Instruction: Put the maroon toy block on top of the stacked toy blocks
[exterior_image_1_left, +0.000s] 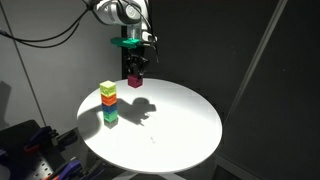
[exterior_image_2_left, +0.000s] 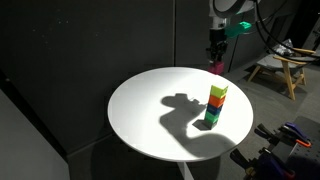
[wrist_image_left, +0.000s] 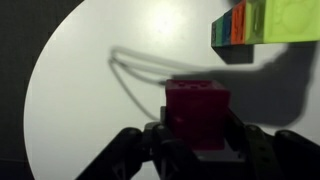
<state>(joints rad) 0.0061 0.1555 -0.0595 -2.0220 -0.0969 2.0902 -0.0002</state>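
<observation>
The maroon toy block (exterior_image_1_left: 135, 81) is held in my gripper (exterior_image_1_left: 135, 72), high above the round white table (exterior_image_1_left: 170, 125). In the wrist view the block (wrist_image_left: 196, 108) fills the space between the two dark fingers (wrist_image_left: 196, 135). It also shows in an exterior view (exterior_image_2_left: 216, 68). The stacked toy blocks (exterior_image_1_left: 108, 104) stand as a column with yellow, orange-red, blue and green cubes, near the table's edge, below and to the side of the gripper. The stack shows in an exterior view (exterior_image_2_left: 216, 104) and lies sideways at the top right of the wrist view (wrist_image_left: 265, 22).
The white table is round with dark surroundings. A wooden chair (exterior_image_2_left: 282, 72) stands beyond the table. Blue and red equipment (exterior_image_1_left: 30, 150) sits low beside the table. Cables (exterior_image_1_left: 60, 35) hang behind the arm.
</observation>
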